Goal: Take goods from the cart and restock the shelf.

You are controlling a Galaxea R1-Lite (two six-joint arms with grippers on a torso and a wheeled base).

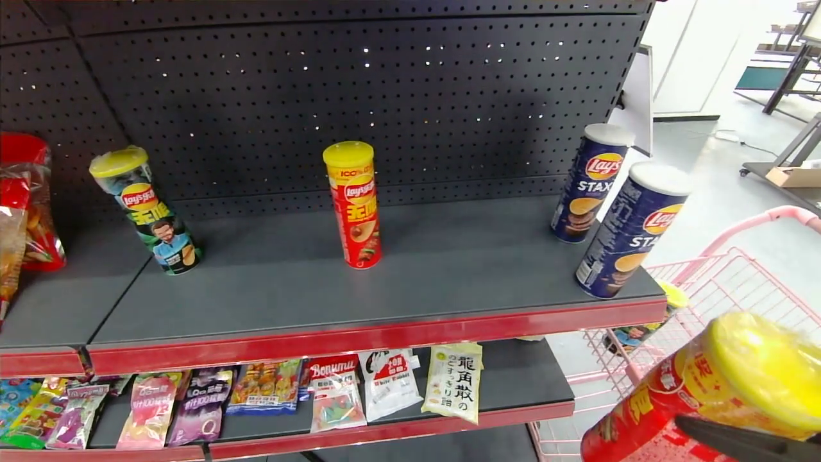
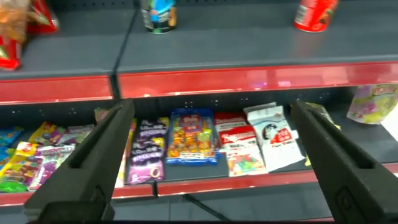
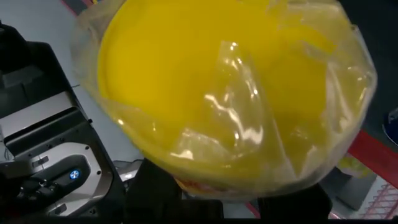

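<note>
My right gripper [image 1: 725,438] is shut on a red chip can [image 1: 699,391] with a yellow lid, tilted, low at the right beside the pink cart [image 1: 744,269]. That lid [image 3: 230,93] sits close before the right wrist camera, wrapped in clear film. On the upper shelf [image 1: 385,289] stand a green-black can [image 1: 146,212] at the left, a red can [image 1: 354,205] in the middle and two blue cans [image 1: 632,231] at the right end. My left gripper [image 2: 211,162] is open and holds nothing, in front of the lower shelf's snack packets [image 2: 193,137].
Another yellow-lidded can [image 1: 641,327] lies in the cart behind the shelf's corner. Red snack bags [image 1: 25,205] fill the shelf's far left. Wide bare stretches lie between the standing cans. A red lip [image 1: 372,337] runs along the shelf front.
</note>
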